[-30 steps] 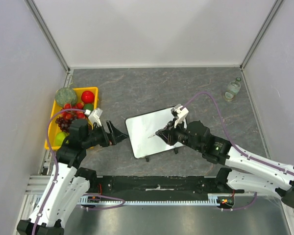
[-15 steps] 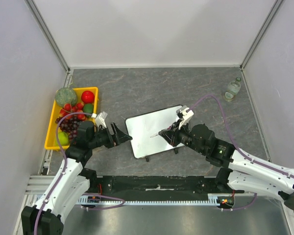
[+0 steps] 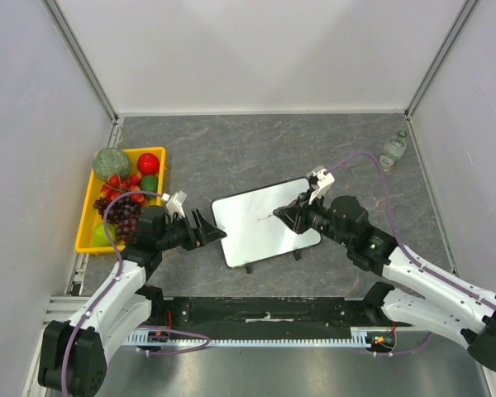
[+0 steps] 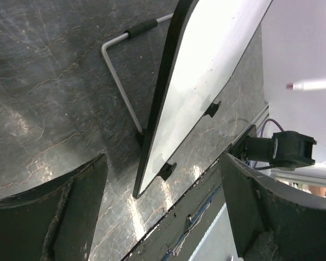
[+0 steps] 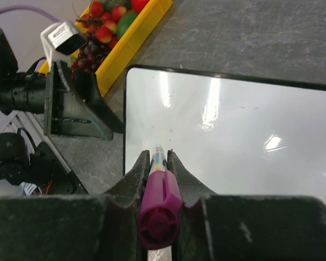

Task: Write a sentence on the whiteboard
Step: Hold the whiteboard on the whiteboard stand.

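Observation:
The whiteboard [image 3: 260,223] stands tilted on the grey table on its little black feet. It also shows in the left wrist view [image 4: 206,70] and the right wrist view [image 5: 233,130]. No pink sentence shows on it, only a few tiny specks. My right gripper [image 3: 286,216] is shut on a pink-capped marker [image 5: 158,196], over the board's upper middle, tip pointing at the surface. Whether the tip touches, I cannot tell. My left gripper [image 3: 212,232] is open at the board's left edge, jaws spread wide either side of the near corner [image 4: 152,179], not touching it.
A yellow tray [image 3: 89,197] of fruit sits at the left, just behind my left arm. A small clear bottle [image 3: 393,150] stands at the back right. The board's wire stand [image 4: 119,81] sticks out behind it. A black rail [image 3: 264,308] runs along the near edge.
My left gripper has moved right, up to the board's left edge. My right gripper has moved a little up and right over the board with the marker.

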